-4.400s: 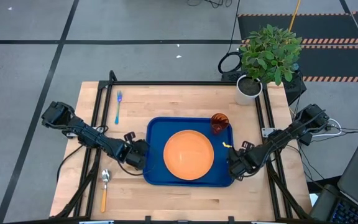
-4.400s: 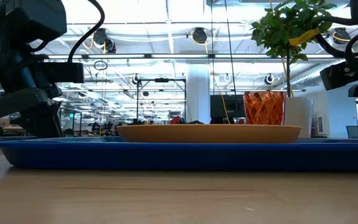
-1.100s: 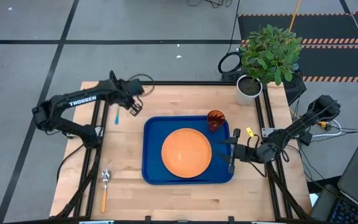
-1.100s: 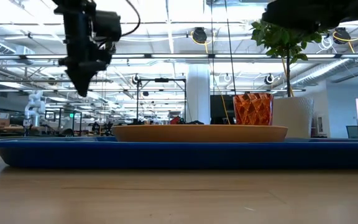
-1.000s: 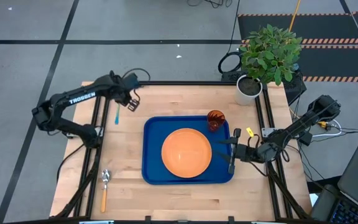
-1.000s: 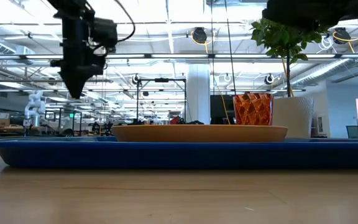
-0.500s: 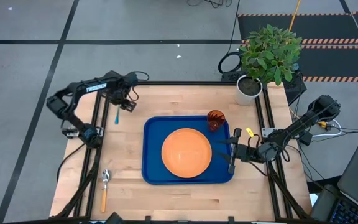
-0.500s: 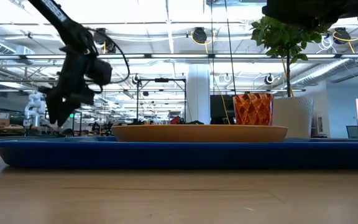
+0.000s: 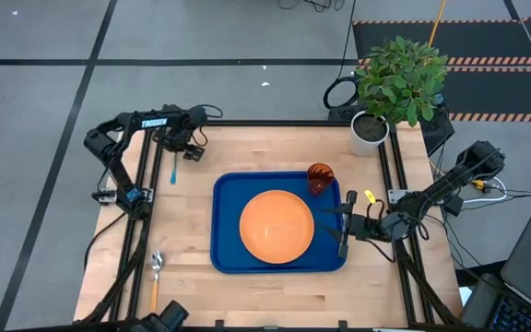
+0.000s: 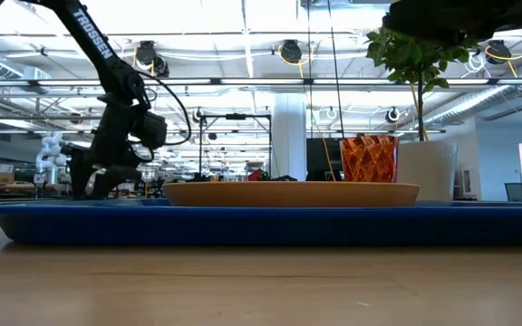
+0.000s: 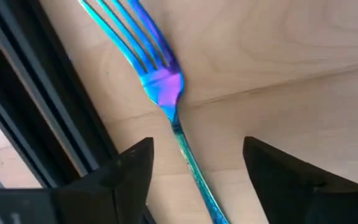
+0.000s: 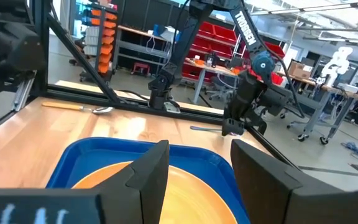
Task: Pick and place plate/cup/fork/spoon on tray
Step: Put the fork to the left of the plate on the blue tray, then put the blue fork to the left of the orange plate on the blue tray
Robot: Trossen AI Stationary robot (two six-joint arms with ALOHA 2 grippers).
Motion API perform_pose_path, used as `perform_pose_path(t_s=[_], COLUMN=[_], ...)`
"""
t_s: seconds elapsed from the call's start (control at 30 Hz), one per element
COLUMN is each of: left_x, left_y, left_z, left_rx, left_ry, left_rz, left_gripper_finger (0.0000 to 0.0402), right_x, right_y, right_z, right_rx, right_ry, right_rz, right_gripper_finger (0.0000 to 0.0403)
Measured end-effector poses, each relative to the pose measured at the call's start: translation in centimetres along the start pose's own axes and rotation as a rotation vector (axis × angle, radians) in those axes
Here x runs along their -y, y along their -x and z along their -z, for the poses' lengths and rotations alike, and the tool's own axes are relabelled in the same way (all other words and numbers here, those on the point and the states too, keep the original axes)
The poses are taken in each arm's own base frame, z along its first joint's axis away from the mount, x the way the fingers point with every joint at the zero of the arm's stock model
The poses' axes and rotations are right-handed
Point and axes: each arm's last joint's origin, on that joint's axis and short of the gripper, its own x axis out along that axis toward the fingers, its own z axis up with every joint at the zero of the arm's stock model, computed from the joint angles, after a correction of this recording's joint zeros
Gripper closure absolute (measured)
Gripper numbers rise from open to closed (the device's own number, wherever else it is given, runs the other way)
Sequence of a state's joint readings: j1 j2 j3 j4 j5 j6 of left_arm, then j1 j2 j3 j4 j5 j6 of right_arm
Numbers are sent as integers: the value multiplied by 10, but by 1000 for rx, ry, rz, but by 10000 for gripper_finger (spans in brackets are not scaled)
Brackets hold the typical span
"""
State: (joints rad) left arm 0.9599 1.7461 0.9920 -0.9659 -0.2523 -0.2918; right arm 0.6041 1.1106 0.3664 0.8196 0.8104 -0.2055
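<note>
We see the left tool (image 11: 194, 171) low over the fork (image 11: 160, 87) at the bench's (image 9: 247, 152) far left corner, fingers spread wide either side of its handle, nothing gripped. The right tool (image 9: 343, 224) hangs open and empty over the tray's (image 9: 224, 221) right rim. The plate (image 9: 277, 226) and cup (image 9: 320, 178) sit on the tray; the spoon (image 9: 155, 277) lies near the bench's front left edge

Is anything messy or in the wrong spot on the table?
Nothing is spilled or broken. The fork and spoon lie on the bare wood, off the tray, where the plate and cup already sit.
</note>
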Motion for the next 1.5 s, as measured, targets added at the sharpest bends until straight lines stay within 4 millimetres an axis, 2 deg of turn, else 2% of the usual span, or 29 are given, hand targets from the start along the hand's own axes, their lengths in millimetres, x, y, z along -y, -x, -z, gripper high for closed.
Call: perform_pose_path(t_s=[0.17,0.43,0.53,0.9,1.2,1.3,1.43,1.5], left_x=[-1,0,0,2,15,24,33,35], left_y=[1,1,1,1,4,6,8,8], left_z=[1,2,2,7,10,11,12,11], left_rx=[-3,-22,-23,-48,-29,-34,-83,-76], left_ry=[3,40,41,29,-79,-109,-135,-141], left_rz=[2,20,21,7,8,117,355,407], left_gripper_finger=[207,353,391,392,392,392,392,392], right_x=[0,0,0,0,2,3,4,5], right_y=[0,0,0,0,0,0,0,-1], right_z=[0,0,0,0,-8,-11,-12,-12], right_rx=[-1,-1,-1,-1,64,83,95,95], right_ry=[-9,-13,-12,17,71,106,152,168], right_rz=[0,0,0,0,20,29,38,47], right_gripper_finger=[234,234,234,234,234,234,234,234])
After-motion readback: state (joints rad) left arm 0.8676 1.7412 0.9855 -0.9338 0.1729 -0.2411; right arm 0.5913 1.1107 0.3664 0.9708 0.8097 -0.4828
